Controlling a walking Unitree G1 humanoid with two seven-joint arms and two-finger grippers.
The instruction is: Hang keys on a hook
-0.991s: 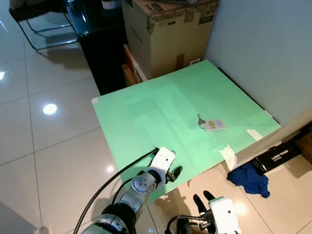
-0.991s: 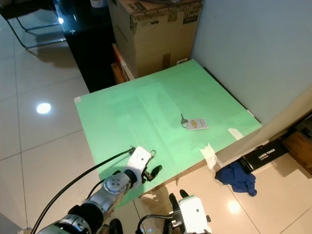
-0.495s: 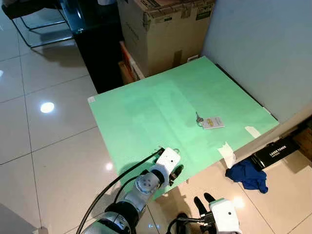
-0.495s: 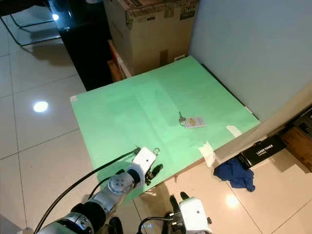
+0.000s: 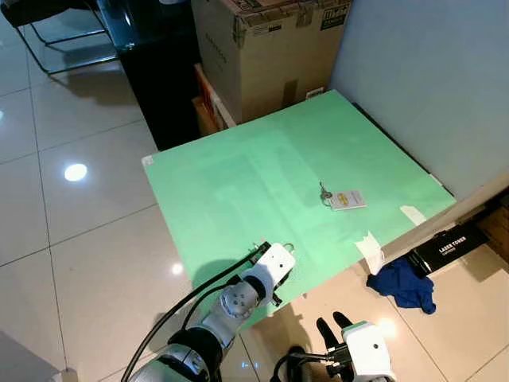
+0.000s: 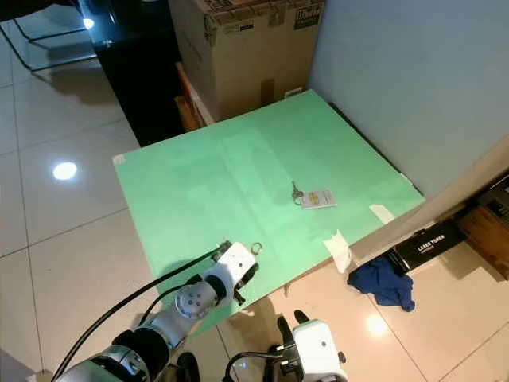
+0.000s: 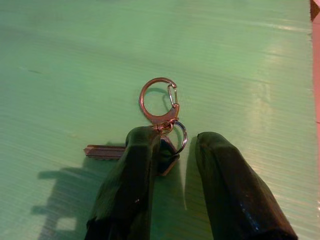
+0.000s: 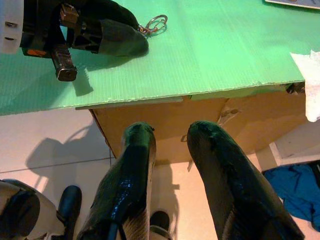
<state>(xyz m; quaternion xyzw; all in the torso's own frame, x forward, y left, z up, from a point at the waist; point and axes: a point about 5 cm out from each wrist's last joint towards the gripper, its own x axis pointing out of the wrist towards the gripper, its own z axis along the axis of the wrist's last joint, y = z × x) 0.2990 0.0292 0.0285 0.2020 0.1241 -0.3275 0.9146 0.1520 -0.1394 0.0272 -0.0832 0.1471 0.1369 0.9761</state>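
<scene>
The left gripper [image 7: 172, 150] hovers spread at the green board's [image 5: 238, 183] near edge, one finger partly covering the keys [image 7: 157, 120] (carabiner ring showing). A second tagged key [image 5: 342, 199] lies far right. The right gripper [image 8: 170, 145] hangs parted below the edge, over the floor.

A room in a private home served as the setting, judging by its glossy white floor tiles [image 5: 71, 231], a large cardboard box [image 5: 270, 48] against a pale blue wall [image 5: 429, 72], a blue cloth [image 5: 404, 285] dropped on the floor, and a chair's metal legs [image 5: 56, 52] beside dark furniture [image 5: 163, 72].
</scene>
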